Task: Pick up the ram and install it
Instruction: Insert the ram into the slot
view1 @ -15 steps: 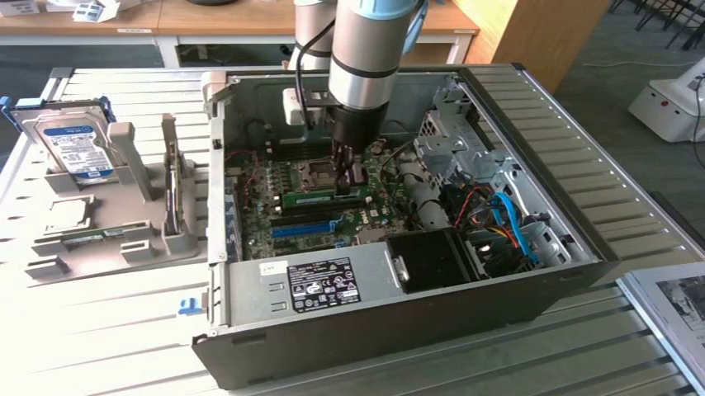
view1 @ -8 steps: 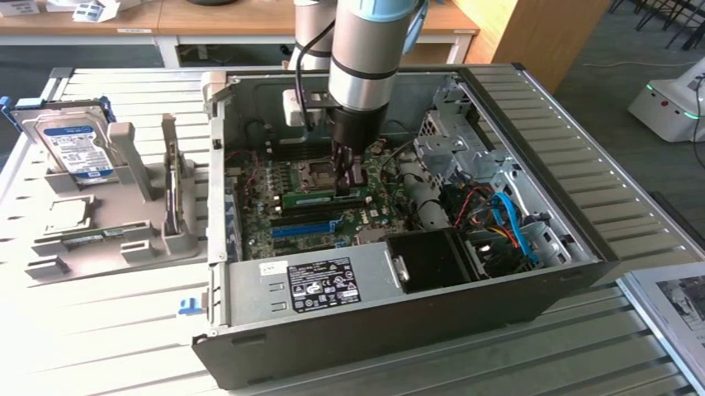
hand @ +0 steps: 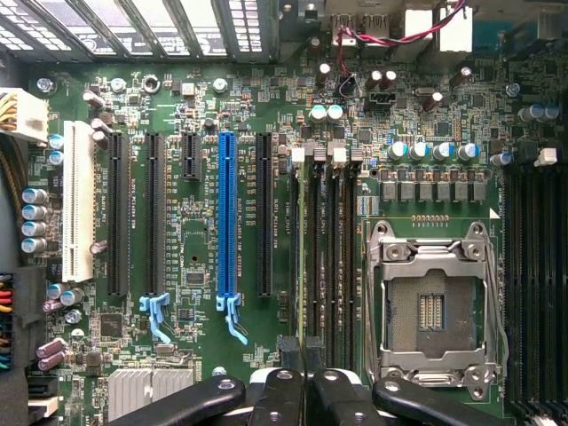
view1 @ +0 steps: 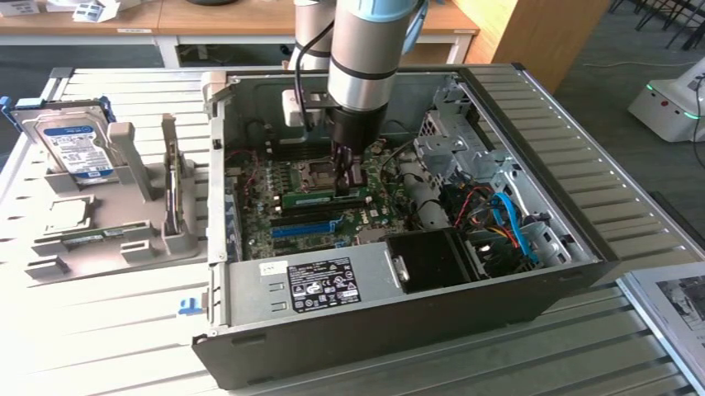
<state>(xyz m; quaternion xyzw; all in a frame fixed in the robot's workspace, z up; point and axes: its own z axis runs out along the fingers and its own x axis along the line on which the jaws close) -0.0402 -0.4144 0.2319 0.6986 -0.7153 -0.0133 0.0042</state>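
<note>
Fingers (hand: 290, 359) together at ram (view1: 319, 199) end | ram upright on motherboard (hand: 200, 222), pickup done | you couldn't confirm it latched

My slatted pale worktop (view1: 99, 330) sits in bright light at its edge on the exterior view's left. Beyond its far edge I see wooden desks (view1: 243, 21) on white legs, dark grey floor (view1: 617, 58), and a wooden panel (view1: 523, 33).
</note>
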